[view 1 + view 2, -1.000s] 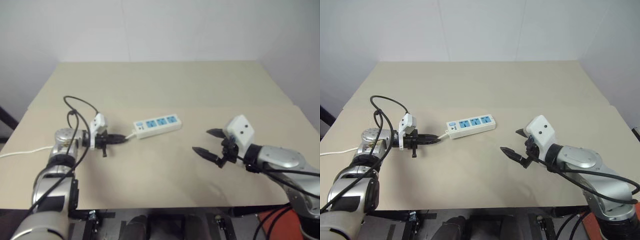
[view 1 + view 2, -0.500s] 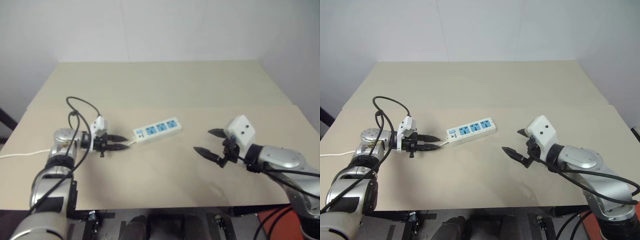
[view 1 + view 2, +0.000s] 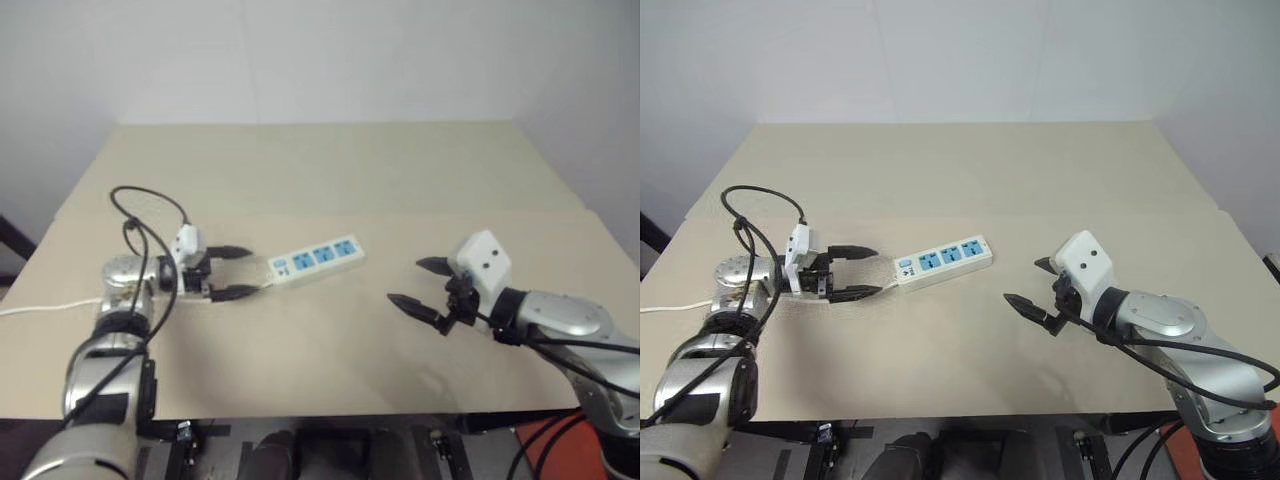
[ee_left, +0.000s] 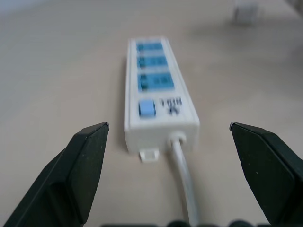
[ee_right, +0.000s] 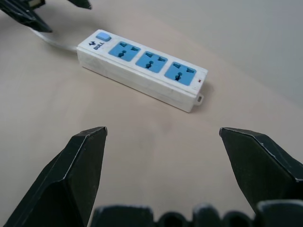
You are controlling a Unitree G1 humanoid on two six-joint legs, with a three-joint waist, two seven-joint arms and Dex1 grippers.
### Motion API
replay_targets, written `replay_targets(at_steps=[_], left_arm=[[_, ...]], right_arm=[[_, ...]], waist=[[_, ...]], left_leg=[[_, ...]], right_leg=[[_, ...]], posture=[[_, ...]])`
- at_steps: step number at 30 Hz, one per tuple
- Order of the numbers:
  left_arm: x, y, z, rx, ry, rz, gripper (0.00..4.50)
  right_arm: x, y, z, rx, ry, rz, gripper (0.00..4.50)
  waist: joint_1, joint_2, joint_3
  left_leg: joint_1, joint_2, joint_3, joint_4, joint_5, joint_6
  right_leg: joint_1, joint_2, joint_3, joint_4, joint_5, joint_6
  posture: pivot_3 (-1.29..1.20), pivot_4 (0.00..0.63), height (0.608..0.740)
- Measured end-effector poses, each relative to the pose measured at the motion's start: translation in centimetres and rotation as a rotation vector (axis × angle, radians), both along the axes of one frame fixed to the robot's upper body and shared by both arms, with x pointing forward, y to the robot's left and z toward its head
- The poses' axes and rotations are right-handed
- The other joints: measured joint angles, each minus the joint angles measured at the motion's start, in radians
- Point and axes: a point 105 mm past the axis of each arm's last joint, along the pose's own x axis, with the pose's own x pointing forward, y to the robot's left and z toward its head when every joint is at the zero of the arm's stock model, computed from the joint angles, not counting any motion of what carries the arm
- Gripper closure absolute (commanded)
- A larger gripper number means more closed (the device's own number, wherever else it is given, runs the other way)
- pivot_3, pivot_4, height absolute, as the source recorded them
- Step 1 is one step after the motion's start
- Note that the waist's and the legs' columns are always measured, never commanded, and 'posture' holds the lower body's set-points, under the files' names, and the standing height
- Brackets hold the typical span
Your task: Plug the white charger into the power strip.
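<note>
In the head views, the power strip [image 3: 943,262] lay flat on the tan tabletop [image 3: 970,170], left of centre, its switch end and thin white cord [image 3: 262,282] turned toward the left gripper [image 3: 862,271]. That gripper pointed level at the strip's end, its two black fingers now spread wide either side of the cord; a second earlier they had been pressed together, and half a second earlier only partly parted. The strip itself sat a little more angled than a second before. The right gripper [image 3: 1027,285] hung over the tabletop well to the right of the strip, fingers apart and empty, just as it had a second before.

From the left wrist, the strip [image 4: 158,94] ran straight away between the spread fingers [image 4: 80,165], switch end nearest, cord leading back toward the camera. A small white shape [image 4: 246,12] at the far edge may have been the right wrist's module rather than the white charger; it was too blurred to tell.

From the right wrist, the strip [image 5: 142,68] lay beyond the open fingers [image 5: 75,170], three blue sockets facing up and unoccupied.
</note>
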Motion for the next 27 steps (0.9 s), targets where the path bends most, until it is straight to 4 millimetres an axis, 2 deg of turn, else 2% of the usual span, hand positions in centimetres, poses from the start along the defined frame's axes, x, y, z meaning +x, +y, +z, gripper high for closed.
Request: replay_targets(at_steps=[4,7,16,27], left_arm=[[0.0,-0.8,-0.1,-0.079,-0.009,-0.004,0.02],[-0.1,-1.4,-1.2,-0.123,0.015,0.009,0.02],[0.3,-2.5,-2.6,-0.164,0.044,0.072,0.02],[1.5,-4.4,-2.3,-0.136,0.063,0.072,0.02]], right_arm=[[0.0,0.0,0.0,0.000,0.000,0.000,0.00],[0.0,0.0,0.0,0.000,0.000,0.001,0.00],[-0.1,0.1,0.2,0.001,-0.008,0.006,0.00],[-0.6,0.1,0.6,-0.006,-0.013,0.004,0.00]], waist=[[-0.003,0.000,0.000],[-0.005,0.000,0.000],[-0.001,0.000,0.000],[-0.001,0.000,0.000]], left_leg=[[0.000,0.000,0.000,0.000,0.000,0.000],[0.001,0.000,0.000,0.000,0.000,0.000],[0.000,0.000,0.000,0.000,0.000,0.000],[0.000,0.000,0.000,0.000,0.000,0.000]], right_leg=[[0.000,0.000,0.000,0.000,0.000,0.000],[0.000,0.000,0.000,0.000,0.000,0.000],[0.000,0.000,0.000,0.000,0.000,0.000],[0.001,0.000,0.000,0.000,0.000,0.000]], posture=[[0.00,0.150,0.740],[0.00,0.150,0.740],[0.00,0.150,0.740],[0.00,0.150,0.740]])
